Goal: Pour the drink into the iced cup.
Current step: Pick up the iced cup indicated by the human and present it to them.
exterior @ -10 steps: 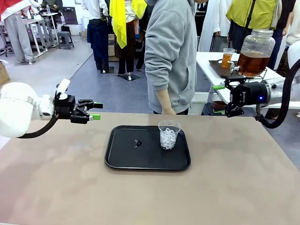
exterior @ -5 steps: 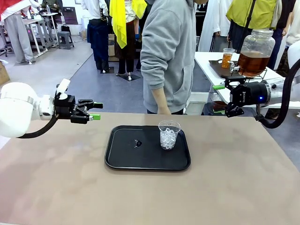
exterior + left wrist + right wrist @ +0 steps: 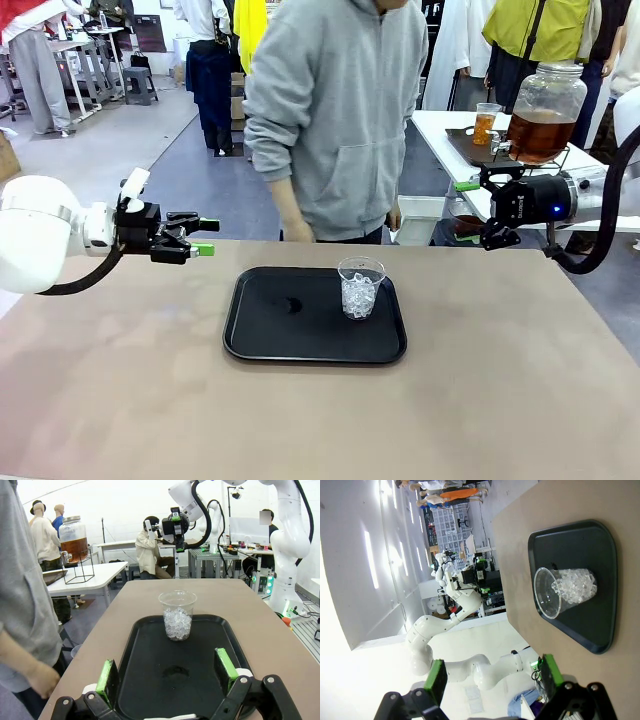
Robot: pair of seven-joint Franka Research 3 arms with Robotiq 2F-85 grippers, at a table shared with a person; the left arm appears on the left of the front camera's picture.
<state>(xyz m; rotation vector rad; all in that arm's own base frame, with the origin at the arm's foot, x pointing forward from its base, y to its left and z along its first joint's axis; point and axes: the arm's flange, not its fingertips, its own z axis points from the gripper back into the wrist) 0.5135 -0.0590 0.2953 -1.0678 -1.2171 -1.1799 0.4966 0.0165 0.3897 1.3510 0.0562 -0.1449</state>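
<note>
Drink [image 3: 540, 136]: amber-brown liquid in a big glass spigot jar [image 3: 546, 95], which stands on a wire stand on a white side table [image 3: 440, 128] at the upper right of the front view, well apart from the cup.
Table [image 3: 150, 380]: tan top across the lower frame.
Person [image 3: 340, 120]: in a grey hoodie at the far edge, top centre, with arms hanging down. I can't make out anything in the hands.
Tray [image 3: 250, 345]: black, in the middle of the table.
Iced cup [image 3: 361, 288]: clear plastic, upright in the right part of the tray. It has ice most of the way up and no liquid visible.
Progress: to my eye nothing is poured yet. Bringing the drink over and filling the cup are both left to do.
Left gripper [image 3: 207, 237]: at the left edge above the table, fingers spread wide and empty, aimed at the tray.
Right gripper [image 3: 470, 212]: at the right edge, just below the jar in the picture, fingers spread and touching nothing.
</note>
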